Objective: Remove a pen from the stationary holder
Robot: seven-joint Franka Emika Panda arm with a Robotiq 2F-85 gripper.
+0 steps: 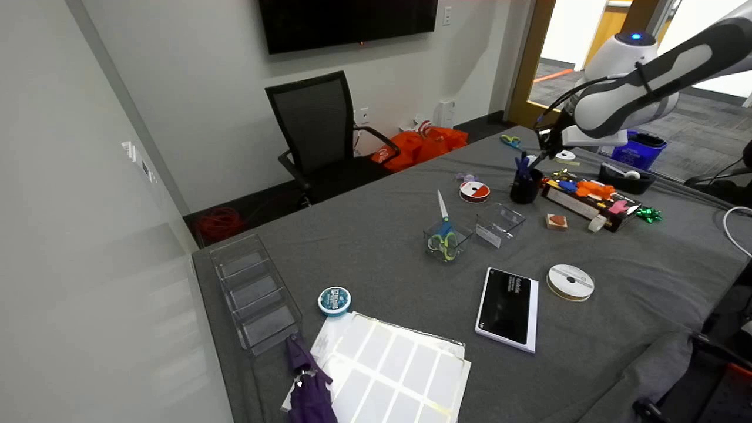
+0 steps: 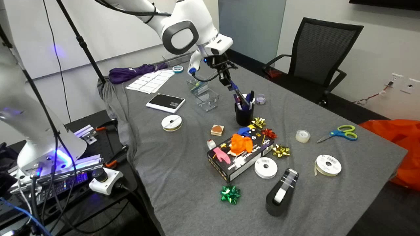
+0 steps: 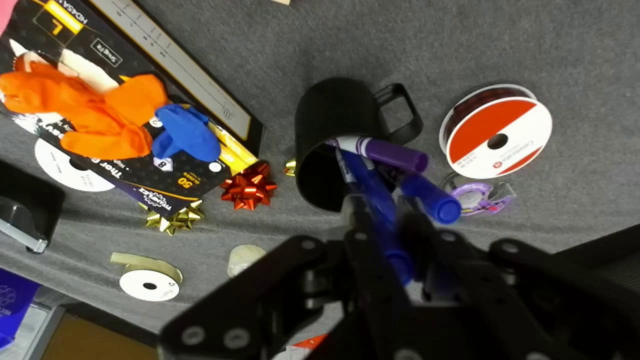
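Note:
The black holder [image 3: 330, 112], a cup with a side handle, stands upright on the grey table and shows in both exterior views [image 1: 524, 189] [image 2: 243, 116]. It holds several pens and markers, among them a purple marker [image 3: 395, 154] and a thick blue marker [image 3: 432, 200]. My gripper [image 3: 382, 209] is above the holder's mouth, its fingers closed in on a slim blue pen [image 3: 372, 187], with one finger on each side. The pen's capped end lies between the fingers and its lower end is still inside the holder. The thick blue marker stands just outside one fingertip.
A black glove box [image 2: 241, 154] with loose gloves lies close to the holder. A red and white ribbon spool [image 3: 500, 135] and a small purple tape [image 3: 472, 197] are near its handle side. Clear containers [image 2: 207, 98], a stamp block [image 2: 217, 129] and a tape dispenser [image 2: 282, 193] stand around.

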